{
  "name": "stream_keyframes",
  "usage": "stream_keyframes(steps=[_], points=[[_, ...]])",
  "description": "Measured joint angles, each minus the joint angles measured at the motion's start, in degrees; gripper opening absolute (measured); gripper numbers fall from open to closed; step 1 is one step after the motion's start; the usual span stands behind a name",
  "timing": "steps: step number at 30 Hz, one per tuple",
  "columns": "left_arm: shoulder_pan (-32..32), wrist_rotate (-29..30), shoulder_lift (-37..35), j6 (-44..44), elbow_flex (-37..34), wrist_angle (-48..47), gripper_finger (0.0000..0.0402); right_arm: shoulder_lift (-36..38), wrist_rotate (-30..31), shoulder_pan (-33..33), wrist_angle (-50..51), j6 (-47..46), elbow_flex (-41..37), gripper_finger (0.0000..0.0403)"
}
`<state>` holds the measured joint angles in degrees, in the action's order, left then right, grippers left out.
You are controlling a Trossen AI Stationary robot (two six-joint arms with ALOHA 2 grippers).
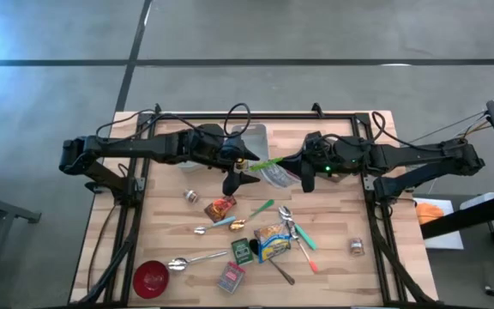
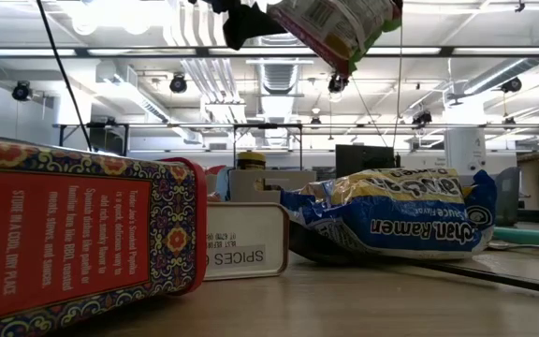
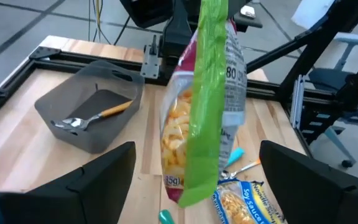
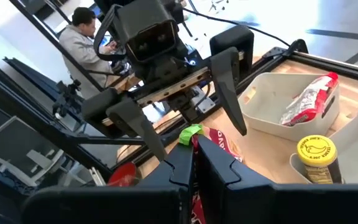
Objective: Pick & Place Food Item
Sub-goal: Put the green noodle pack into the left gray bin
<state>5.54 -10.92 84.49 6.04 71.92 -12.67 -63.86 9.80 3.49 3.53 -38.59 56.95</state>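
Right gripper [image 4: 194, 163] is clamped on the chip bag [image 3: 201, 106], dangling it over the table's middle near the far edge; left gripper [image 3: 194, 180] gapes around it. Close off-centre and the bag swings or slips.

We see the snack bag [image 3: 199, 106] — green-edged, opaque, orange chips pictured on it — hanging upright above the table.
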Motion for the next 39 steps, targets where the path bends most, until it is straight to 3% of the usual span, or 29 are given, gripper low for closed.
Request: stream_keyframes(steps=[4,15,21,39], points=[[-0.04,-0.02,0.0,-0.28,-0.04,0.01,0.0297,0.02,-0.03,0.0,-0.14,0.01,-0.01,0.0008],[-0.04,-0.28,0.0,-0.28,-0.02,0.44,0.01,0.02,-2.34,0.0,-2.58,1.09,-0.07,0.0008],[-0.04,-2.01,0.0,-0.26,0.07,0.68,0.0017,0.02,-2.86,0.0,-2.54,1.3,-0.07,0.0008],[-0.04,-3.76,-0.1,1.72,0.18,-0.7,0.0001,0.0,-4.26,-0.19,-2.1,1.31,-0.07,0.0009]])
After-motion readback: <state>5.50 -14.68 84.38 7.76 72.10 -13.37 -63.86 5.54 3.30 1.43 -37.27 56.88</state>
